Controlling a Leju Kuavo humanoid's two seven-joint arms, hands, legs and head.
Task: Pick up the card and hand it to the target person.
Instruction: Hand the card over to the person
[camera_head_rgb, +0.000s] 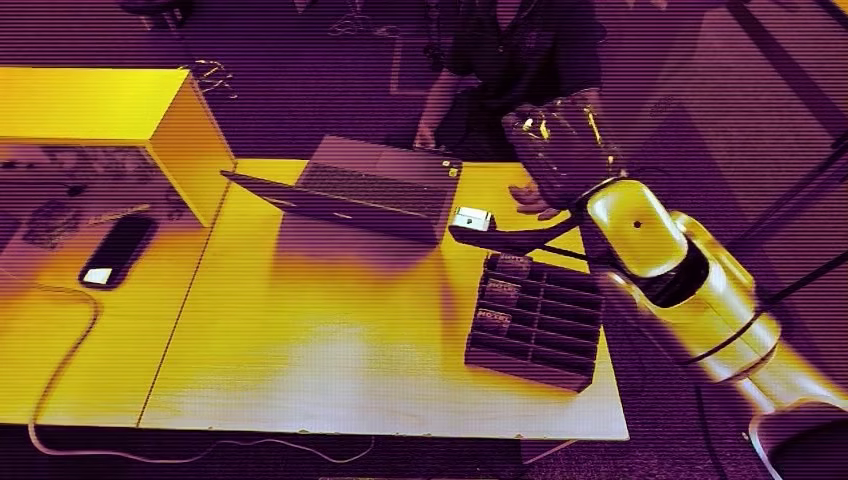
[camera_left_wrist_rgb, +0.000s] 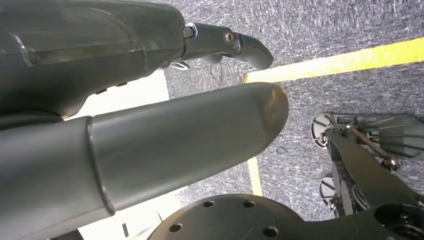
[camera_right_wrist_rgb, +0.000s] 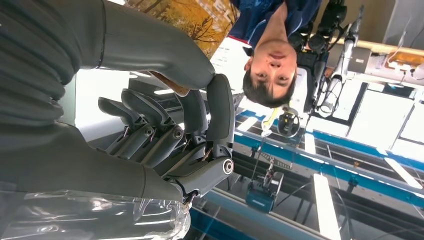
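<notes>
The card (camera_right_wrist_rgb: 192, 17), printed with autumn trees, is pinched between the thumb and fingers of my right hand (camera_right_wrist_rgb: 185, 130). In the head view that right hand (camera_head_rgb: 562, 150), under a clear cover, is raised over the table's far right edge, toward a person (camera_head_rgb: 510, 50) in dark clothes standing behind the table. The same person (camera_right_wrist_rgb: 272, 30) faces the hand in the right wrist view. One of the person's hands (camera_head_rgb: 535, 203) rests on the table just below my hand. My left hand (camera_left_wrist_rgb: 220, 100) hangs over the floor with its fingers apart and nothing in it.
A dark compartmented card rack (camera_head_rgb: 535, 320) stands at the table's (camera_head_rgb: 330, 350) right side. An open laptop (camera_head_rgb: 365, 190) sits at the back, with a small white box (camera_head_rgb: 471, 218) beside it. Further left are a raised box (camera_head_rgb: 110, 115), a dark phone-like device (camera_head_rgb: 115, 250) and a cable (camera_head_rgb: 60, 370).
</notes>
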